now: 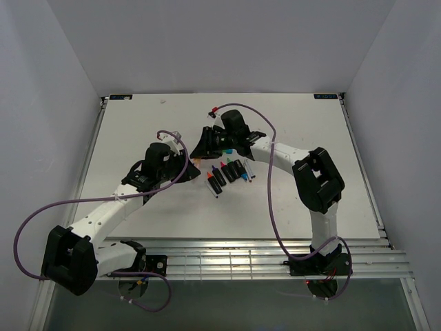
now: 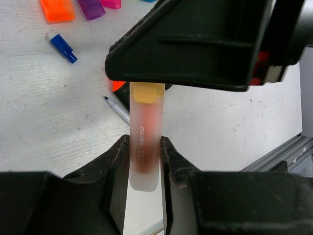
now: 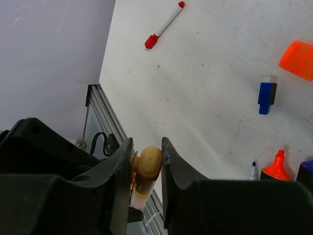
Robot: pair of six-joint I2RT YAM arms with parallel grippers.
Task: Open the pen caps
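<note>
My left gripper [image 2: 145, 147] is shut on a frosted translucent pen [image 2: 145, 125] with an orange core, gripping near its rear end. The pen's yellow cap [image 2: 148, 93] sits on the far end, under my right gripper's finger [image 2: 195, 49]. In the right wrist view my right gripper [image 3: 146, 164] is shut on that yellow cap [image 3: 149, 161], with the frosted body showing below it. In the top view both grippers, left [image 1: 189, 162] and right [image 1: 201, 153], meet above the table left of a row of pens [image 1: 231, 172].
Loose caps lie on the table: orange [image 2: 57, 10], purple [image 2: 91, 8], pink [image 2: 111, 3] and blue [image 2: 63, 47]. A thin pen's tip [image 2: 117, 108] and an orange highlighter tip [image 3: 277, 166] lie close by. A red pen [image 3: 164, 25] lies farther off, to the left.
</note>
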